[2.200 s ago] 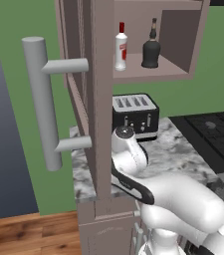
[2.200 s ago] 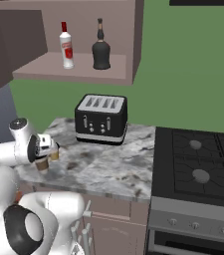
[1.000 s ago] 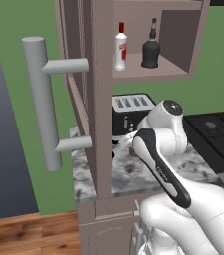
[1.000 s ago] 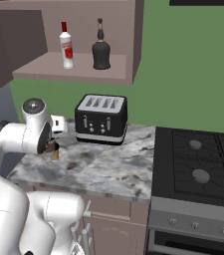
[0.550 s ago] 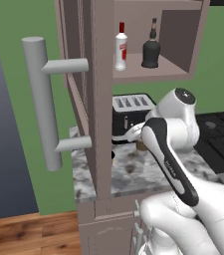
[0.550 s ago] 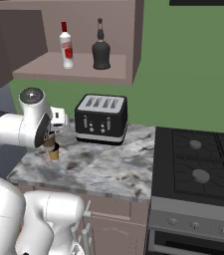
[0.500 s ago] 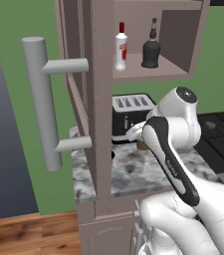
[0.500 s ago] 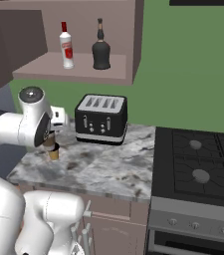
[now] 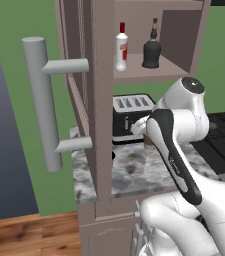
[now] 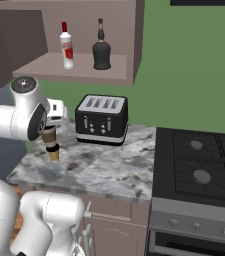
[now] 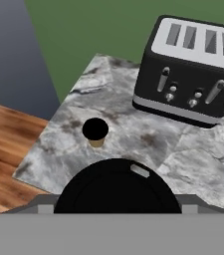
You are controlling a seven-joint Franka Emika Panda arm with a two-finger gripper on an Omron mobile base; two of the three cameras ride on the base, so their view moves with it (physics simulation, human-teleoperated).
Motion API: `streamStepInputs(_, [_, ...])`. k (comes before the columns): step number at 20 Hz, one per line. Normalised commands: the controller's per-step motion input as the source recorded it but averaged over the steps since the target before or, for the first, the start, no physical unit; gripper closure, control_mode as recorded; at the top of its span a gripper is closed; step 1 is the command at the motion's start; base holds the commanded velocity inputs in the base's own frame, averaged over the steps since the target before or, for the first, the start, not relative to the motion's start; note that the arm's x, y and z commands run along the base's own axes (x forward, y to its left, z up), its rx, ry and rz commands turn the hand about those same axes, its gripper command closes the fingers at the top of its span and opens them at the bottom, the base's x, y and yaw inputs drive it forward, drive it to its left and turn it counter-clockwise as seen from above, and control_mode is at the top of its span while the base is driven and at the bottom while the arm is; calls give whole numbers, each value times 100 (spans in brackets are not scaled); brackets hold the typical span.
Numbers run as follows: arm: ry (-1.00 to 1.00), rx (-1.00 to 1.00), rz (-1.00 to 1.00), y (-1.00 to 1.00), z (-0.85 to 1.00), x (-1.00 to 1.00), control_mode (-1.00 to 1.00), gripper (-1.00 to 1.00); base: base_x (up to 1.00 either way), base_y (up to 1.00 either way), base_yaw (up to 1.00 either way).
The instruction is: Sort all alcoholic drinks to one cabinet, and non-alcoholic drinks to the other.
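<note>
The arm is folded upright over the left end of the desk (image 10: 109, 167), hand (image 10: 49, 134) pointing down and clamped on a brown cup (image 10: 49, 138) held in the air to the right of a tan cup (image 10: 53, 154) near the toaster (image 10: 101, 120). Both bottles (image 10: 67, 46) stand on the cabinet (image 10: 44, 67) shelf.

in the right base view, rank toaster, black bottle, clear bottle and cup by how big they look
1. toaster
2. black bottle and clear bottle: similar height, the black one wider
3. cup, partly hidden by the arm; it stands nearer the camera, yet looks smallest
</note>
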Motion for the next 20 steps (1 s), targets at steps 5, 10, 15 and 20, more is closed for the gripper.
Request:
streamStepInputs(5, [0, -12, -6, -7, 26, -6, -100, 100, 0, 0, 0])
streamStepInputs(10, [0, -7, -3, -14, 33, -14, -100, 100, 0, 0, 0])
streamStepInputs(15, [0, -4, -1, -14, 26, -15, -100, 100, 0, 0, 0])
streamStepInputs(20, [-6, -3, 0, -14, 5, -16, -100, 100, 0, 0, 0])
